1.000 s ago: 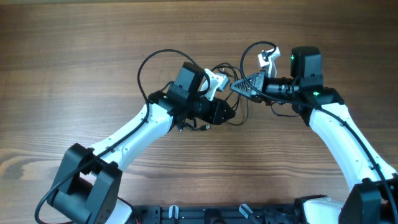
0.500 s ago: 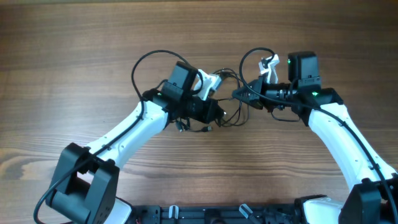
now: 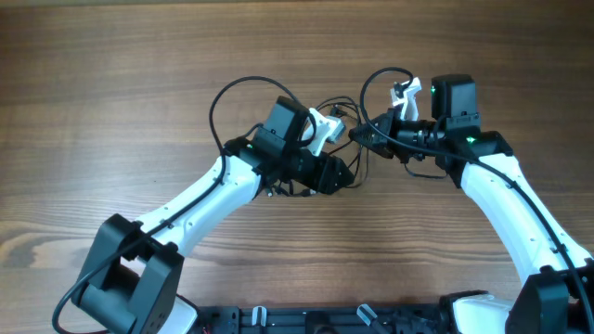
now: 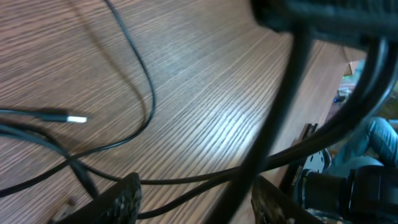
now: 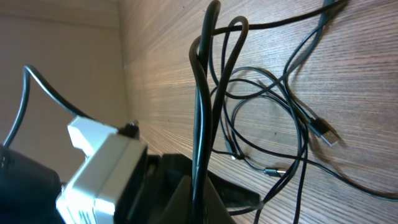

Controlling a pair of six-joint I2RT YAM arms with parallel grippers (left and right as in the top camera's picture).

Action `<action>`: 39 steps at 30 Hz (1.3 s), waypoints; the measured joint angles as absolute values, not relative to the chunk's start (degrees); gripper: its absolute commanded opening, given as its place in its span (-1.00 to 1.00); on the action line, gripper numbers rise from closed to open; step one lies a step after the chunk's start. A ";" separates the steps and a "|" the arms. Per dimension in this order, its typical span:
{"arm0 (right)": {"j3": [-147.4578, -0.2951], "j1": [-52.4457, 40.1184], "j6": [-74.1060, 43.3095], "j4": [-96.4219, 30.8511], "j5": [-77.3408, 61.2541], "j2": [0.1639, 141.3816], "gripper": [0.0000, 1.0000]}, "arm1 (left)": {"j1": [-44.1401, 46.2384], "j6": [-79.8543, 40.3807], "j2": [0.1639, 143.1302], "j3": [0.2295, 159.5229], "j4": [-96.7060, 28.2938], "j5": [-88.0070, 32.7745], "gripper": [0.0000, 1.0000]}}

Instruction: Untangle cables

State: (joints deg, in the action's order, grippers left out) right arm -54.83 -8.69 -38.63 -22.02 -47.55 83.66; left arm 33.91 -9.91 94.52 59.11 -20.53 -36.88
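Above wooden table (image 3: 111, 74), right claw (image 5: 200, 186) clenched on cables (image 5: 201, 93), left claw (image 4: 199, 190) spread wide

White arms (image 3: 200, 190), seemingly black joints (image 3: 278, 130)

Surface (image 3: 111, 74): brown wood-grain top. In your overhead view the grain runs left to right and the top fills the frame.

Lying on it are the cables (image 4: 152, 99), thin dark cords.

Left wrist view: you see one strand curving down the upper-left of the frame. A plug (image 4: 59, 116) with a pale metal tip lies flat at the left edge.

Right wrist view: several loose loops cross one another on the wood at centre-right. A second plug end (image 5: 324, 130) lies at the right.
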 measured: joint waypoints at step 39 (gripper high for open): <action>-54.87 -8.69 -36.10 -32.42 -34.02 83.66 0.11 | 26.30 -9.69 94.61 59.11 -24.73 -37.98 -0.92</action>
